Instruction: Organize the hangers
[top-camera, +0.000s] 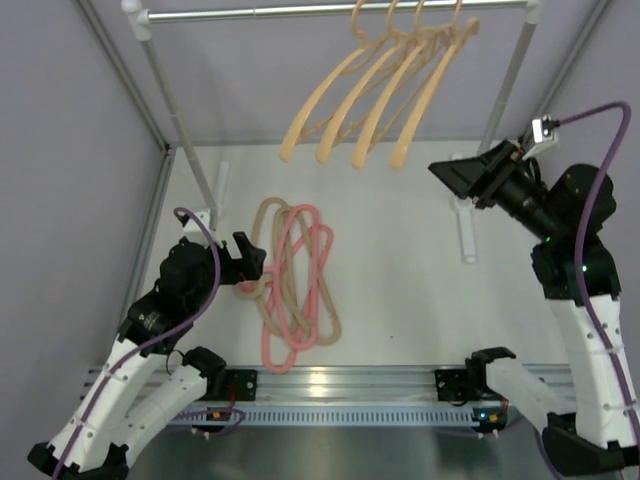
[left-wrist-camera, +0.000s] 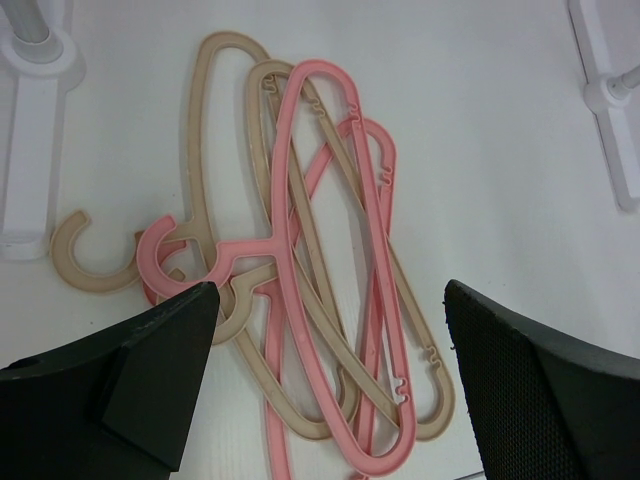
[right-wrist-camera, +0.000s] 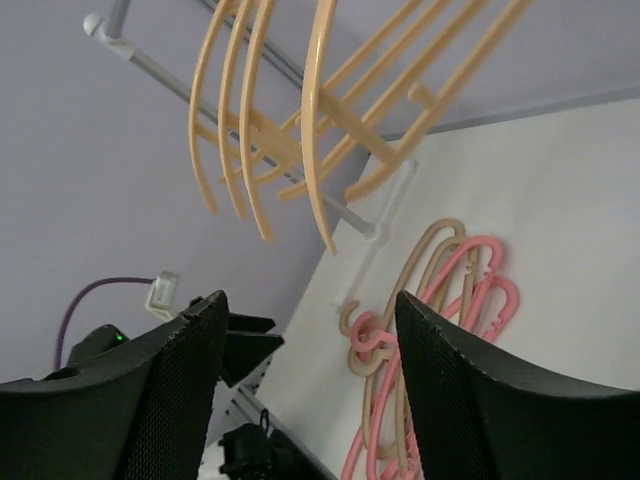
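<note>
Four peach hangers (top-camera: 410, 45) up on the grey rail (top-camera: 250, 13), top centre, bunched toward its right end, bar showing uncovered to their left. Down at centre on the white table (top-camera: 420, 290), pink hangers (left-wrist-camera: 278, 245) and beige hangers (left-wrist-camera: 192, 140) tangled in one flat pile, wide white surface on its right. Left gripper (top-camera: 250, 262) well above the pile's left edge, jaws spread, gripping nothing. Right gripper (top-camera: 450, 175) raised at right, near the rail's right post, jaws apart, nothing between them.
</note>
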